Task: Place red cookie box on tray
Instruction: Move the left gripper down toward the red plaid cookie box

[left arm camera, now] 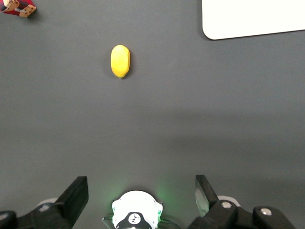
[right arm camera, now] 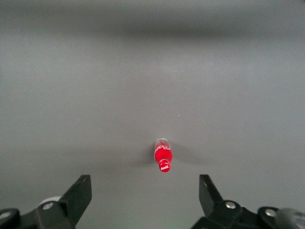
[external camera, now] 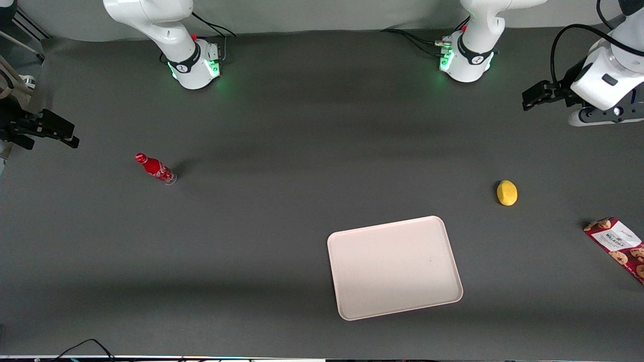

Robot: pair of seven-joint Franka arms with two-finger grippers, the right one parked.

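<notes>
The red cookie box (external camera: 616, 242) lies flat on the dark table at the working arm's end, partly cut off by the frame edge. Only a corner of it shows in the left wrist view (left arm camera: 18, 7). The pale pinkish-white tray (external camera: 395, 266) lies empty near the front camera, toward the table's middle; one corner shows in the left wrist view (left arm camera: 252, 19). My left gripper (external camera: 529, 99) hangs raised above the table, farther from the front camera than the box. It is open and empty (left arm camera: 140, 191), well apart from box and tray.
A yellow lemon (external camera: 506, 193) lies between the gripper and the tray, and also shows in the left wrist view (left arm camera: 120, 60). A small red bottle (external camera: 155, 168) stands toward the parked arm's end. The two arm bases (external camera: 465, 58) sit farthest from the front camera.
</notes>
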